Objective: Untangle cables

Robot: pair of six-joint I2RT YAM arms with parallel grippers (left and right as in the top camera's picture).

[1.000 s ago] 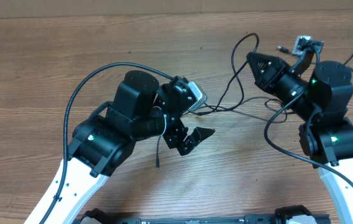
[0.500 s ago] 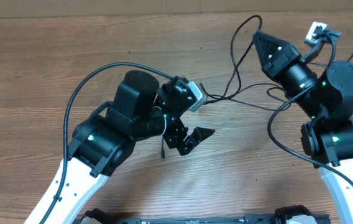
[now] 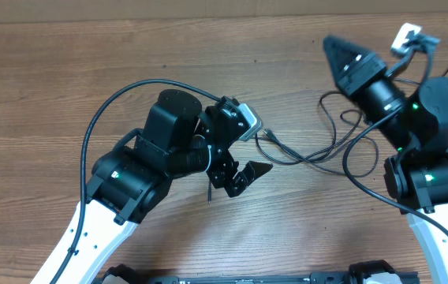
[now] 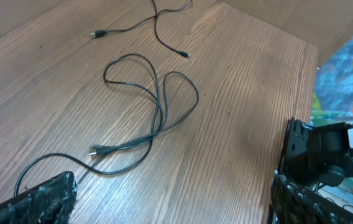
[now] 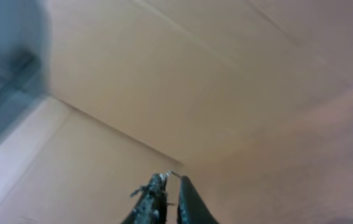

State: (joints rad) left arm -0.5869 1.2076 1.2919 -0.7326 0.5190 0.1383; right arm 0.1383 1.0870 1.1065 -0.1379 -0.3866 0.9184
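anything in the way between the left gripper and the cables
Nothing visible does. The open left gripper faces the cables across bare table, and the nearest plug lies well below it.

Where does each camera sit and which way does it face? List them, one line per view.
Overhead: above the table, looking straight down; left fingers and right fingers both show.
Left wrist: high over the table, looking down at an angle at the cables; left fingers spread wide at the bottom corners.
Right wrist: aimed off the table at a blurred tan surface; right fingers close together.
Shared: overhead and left wrist both show the cables.
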